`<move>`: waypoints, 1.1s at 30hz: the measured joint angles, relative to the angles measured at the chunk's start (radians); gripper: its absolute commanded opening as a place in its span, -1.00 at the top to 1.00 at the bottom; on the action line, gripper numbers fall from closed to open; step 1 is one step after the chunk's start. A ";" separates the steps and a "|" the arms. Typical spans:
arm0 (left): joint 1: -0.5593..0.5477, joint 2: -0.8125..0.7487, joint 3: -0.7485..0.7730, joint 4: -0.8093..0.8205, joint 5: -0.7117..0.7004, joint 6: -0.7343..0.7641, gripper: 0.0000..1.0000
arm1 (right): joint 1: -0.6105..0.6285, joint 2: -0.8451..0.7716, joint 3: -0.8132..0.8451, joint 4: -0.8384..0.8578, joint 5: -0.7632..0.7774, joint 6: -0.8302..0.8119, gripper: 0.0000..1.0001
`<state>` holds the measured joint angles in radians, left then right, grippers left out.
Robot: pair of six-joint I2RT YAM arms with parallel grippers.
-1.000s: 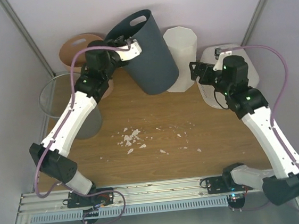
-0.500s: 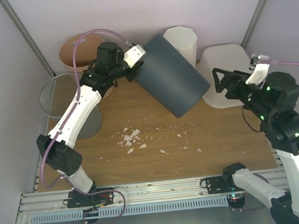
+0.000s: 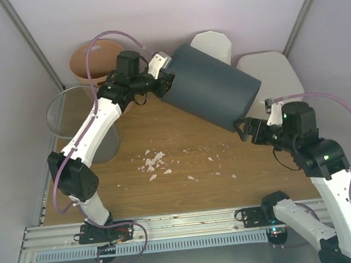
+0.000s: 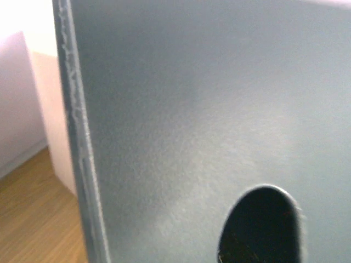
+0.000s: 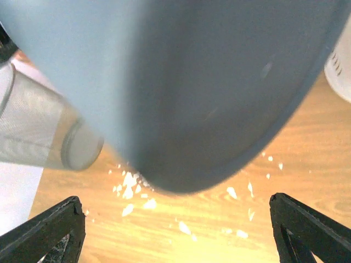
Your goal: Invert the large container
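Large container [image 3: 211, 87], the dark blue-grey bin, sits at the upper centre of the top view, tipped far over on its side. Its mouth points to the upper left and its base to the lower right. My left wrist view is filled by its wall [image 4: 192, 109], with an oval handle hole [image 4: 260, 224] at the lower right. My right wrist view looks up at its rounded base [image 5: 192, 82], which takes up most of the frame. I cannot tell whether the lower edge touches the table [image 3: 188, 193].

My left gripper [image 3: 160, 79] is clamped on the rim at the mouth end. My right gripper [image 3: 247, 129] is just beside the base at the lower right of the bin. Its jaws are spread wide, with one dark fingertip in each lower corner of the right wrist view [image 5: 174, 230], and they hold nothing.

A white faceted bin [image 3: 213, 43] stands right behind the large container. A wide white tub [image 3: 273, 74] sits at the upper right. An orange bin [image 3: 92, 58] is at the upper left, behind my left arm. Below it, on the left, is a wire-mesh bin [image 3: 67, 118], which also shows at the left of the right wrist view [image 5: 33, 131]. White scraps [image 3: 153, 162] lie scattered on the wood in the middle of the table, below the tilted bin.
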<state>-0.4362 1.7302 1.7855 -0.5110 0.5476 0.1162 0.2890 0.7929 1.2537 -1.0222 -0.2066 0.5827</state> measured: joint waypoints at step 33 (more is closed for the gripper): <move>-0.005 0.027 -0.126 -0.040 0.311 -0.232 1.00 | -0.002 -0.026 -0.235 0.073 0.163 0.018 -0.96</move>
<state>-0.4416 1.7576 1.6592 -0.5507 0.8585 -0.1162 0.2874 0.7666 1.0183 -0.9489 -0.0441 0.6003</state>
